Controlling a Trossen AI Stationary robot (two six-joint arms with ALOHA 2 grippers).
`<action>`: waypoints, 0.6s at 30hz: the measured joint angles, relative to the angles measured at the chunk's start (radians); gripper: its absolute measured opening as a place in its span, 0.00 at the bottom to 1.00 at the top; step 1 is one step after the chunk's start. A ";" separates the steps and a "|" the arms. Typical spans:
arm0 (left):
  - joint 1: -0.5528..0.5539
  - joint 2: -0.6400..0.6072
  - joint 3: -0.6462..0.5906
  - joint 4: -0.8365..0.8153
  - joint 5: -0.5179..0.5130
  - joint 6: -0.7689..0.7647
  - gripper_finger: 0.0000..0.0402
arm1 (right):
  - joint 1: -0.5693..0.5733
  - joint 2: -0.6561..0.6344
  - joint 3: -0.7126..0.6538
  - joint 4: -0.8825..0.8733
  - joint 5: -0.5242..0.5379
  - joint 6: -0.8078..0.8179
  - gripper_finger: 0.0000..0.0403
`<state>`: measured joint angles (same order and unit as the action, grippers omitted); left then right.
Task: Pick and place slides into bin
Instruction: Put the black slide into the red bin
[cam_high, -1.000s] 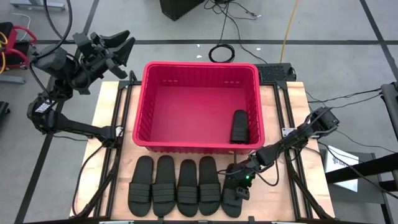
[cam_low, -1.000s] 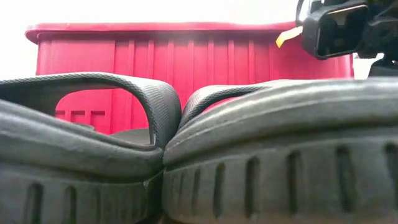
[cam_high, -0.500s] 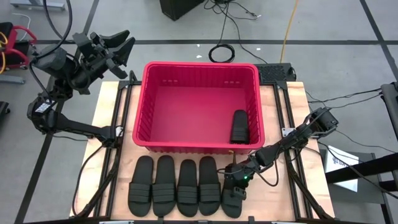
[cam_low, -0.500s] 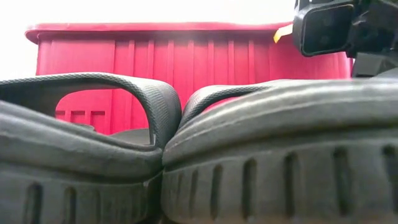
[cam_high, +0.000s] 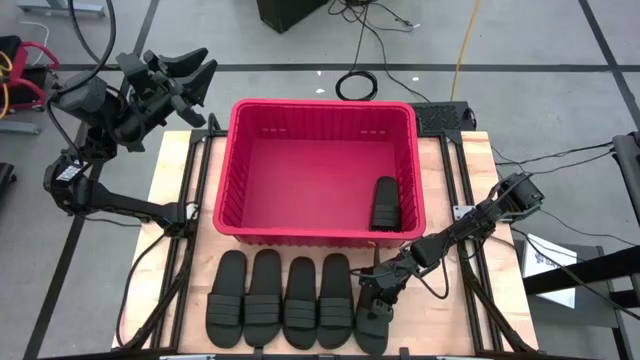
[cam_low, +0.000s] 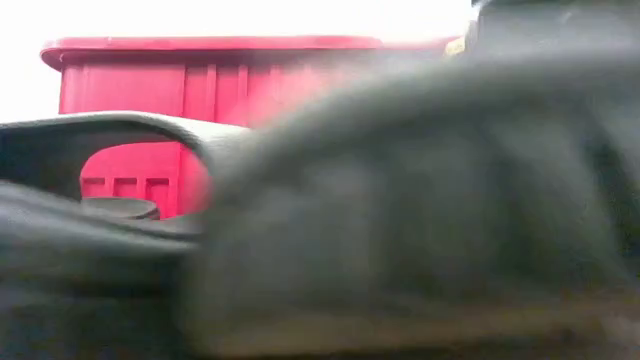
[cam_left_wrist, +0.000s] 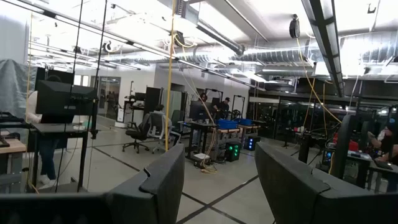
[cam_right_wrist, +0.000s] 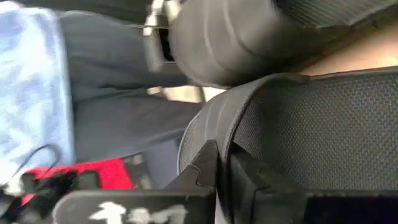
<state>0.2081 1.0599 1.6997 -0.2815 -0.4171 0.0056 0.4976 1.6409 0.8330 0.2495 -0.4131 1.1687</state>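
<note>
The red bin (cam_high: 322, 170) stands at the table's middle with one black slide (cam_high: 385, 203) lying on its floor by the right wall. Several slides (cam_high: 282, 300) lie soles down, side by side, along the near edge. My right gripper (cam_high: 381, 292) is shut on the rightmost slide (cam_high: 372, 322), which fills the low view as a dark blur (cam_low: 420, 200). My left gripper (cam_high: 185, 72) stands open, raised beyond the table's far left corner, and points into the room. My right gripper pinches the edge of the slide's strap (cam_right_wrist: 225, 140) between its two fingers (cam_right_wrist: 249, 177), one on the smooth outer face and one on the meshed inner face. It comes from above, slanting in from the table's right. Whether the sole is clear of the table I cannot tell.
The bin's near wall (cam_high: 310, 235) stands just behind the row of slides. Black rails (cam_high: 190, 270) run along the table's left and right sides. Cables (cam_high: 357, 85) lie on the floor beyond the bin.
My right gripper has shut on the strap of the rightmost slide and turned a little. The slide has shifted slightly toward the near edge and now shows blurred and larger in the low view.
</note>
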 joint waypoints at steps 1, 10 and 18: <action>0.000 0.000 0.000 0.001 0.000 0.000 0.50 | 0.000 0.000 0.000 0.019 -0.010 0.001 0.01; 0.000 0.000 0.000 0.002 0.000 -0.007 0.50 | 0.000 0.000 0.000 0.083 -0.094 0.076 0.02; 0.000 0.000 0.000 0.001 0.000 -0.010 0.50 | -0.002 0.000 0.000 0.106 -0.133 0.133 0.02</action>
<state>0.2082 1.0599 1.6997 -0.2802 -0.4171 -0.0039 0.4957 1.6405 0.8333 0.3554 -0.5461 1.3018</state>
